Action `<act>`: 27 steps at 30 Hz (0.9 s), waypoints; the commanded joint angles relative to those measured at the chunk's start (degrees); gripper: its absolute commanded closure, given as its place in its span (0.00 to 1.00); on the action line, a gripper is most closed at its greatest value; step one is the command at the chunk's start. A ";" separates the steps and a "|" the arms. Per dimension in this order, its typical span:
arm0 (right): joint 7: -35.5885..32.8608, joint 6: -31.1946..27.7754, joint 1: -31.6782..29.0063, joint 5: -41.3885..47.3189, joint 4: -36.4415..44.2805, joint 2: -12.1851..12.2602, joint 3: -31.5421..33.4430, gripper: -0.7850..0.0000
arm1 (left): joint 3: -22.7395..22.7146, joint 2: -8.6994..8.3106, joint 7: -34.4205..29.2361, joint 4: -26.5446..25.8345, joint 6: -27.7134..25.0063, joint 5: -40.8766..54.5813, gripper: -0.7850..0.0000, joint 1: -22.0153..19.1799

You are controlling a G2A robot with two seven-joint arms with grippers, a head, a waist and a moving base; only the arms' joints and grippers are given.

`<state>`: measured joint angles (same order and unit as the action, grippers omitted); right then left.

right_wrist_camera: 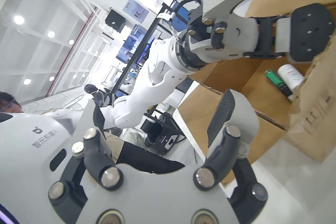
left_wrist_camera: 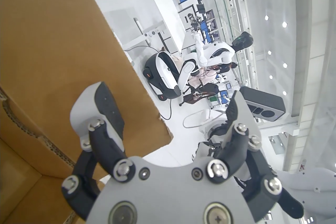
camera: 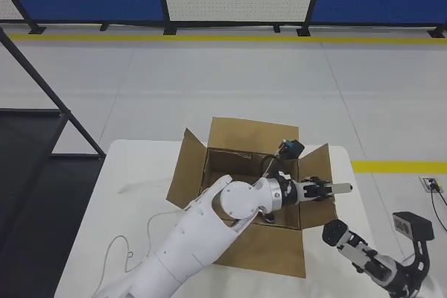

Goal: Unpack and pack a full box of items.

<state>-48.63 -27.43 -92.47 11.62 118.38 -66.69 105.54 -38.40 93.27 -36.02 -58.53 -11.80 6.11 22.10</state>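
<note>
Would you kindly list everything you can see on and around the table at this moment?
cardboard box: one, brown, flaps open, in the middle of the table.
table: one, white, under the box.
bottle: one, white, lying inside the box.
green item: one, green with a black piece at its end, inside the box beside the bottle; kind unclear.
floor lines: two, yellow, one on the floor beyond the table, one to the right of the table.
blue panels: two, blue, at the far end of the floor.
left gripper: one, grey and black, open, over the box by a side flap.
right gripper: one, grey and black, open, outside the box.
</note>
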 commanded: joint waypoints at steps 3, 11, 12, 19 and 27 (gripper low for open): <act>2.86 1.18 -0.62 -3.82 -0.03 0.03 -0.18 0.00 | 1.28 1.69 0.25 4.32 -1.82 1.84 0.00 -1.77; 6.77 3.85 0.02 -8.93 -3.00 0.28 -0.17 0.00 | 2.11 4.00 -1.28 10.03 -4.52 3.77 0.00 -4.04; 6.95 4.00 0.32 -9.04 -3.49 0.32 -0.36 0.00 | 2.10 4.21 -1.33 10.52 -4.78 3.83 0.00 -4.21; 8.05 6.02 2.80 -9.99 -5.78 0.64 -1.11 0.00 | 0.75 4.60 0.01 11.23 -7.39 2.70 0.00 -3.97; 8.88 9.14 7.71 -10.45 -9.39 0.92 -4.04 0.00 | -7.19 -0.14 5.57 -0.14 -5.27 -8.77 0.00 3.97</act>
<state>-39.76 -18.41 -85.21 1.15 109.42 -65.79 101.86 -43.62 94.14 -30.96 -55.75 -17.76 -0.92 23.91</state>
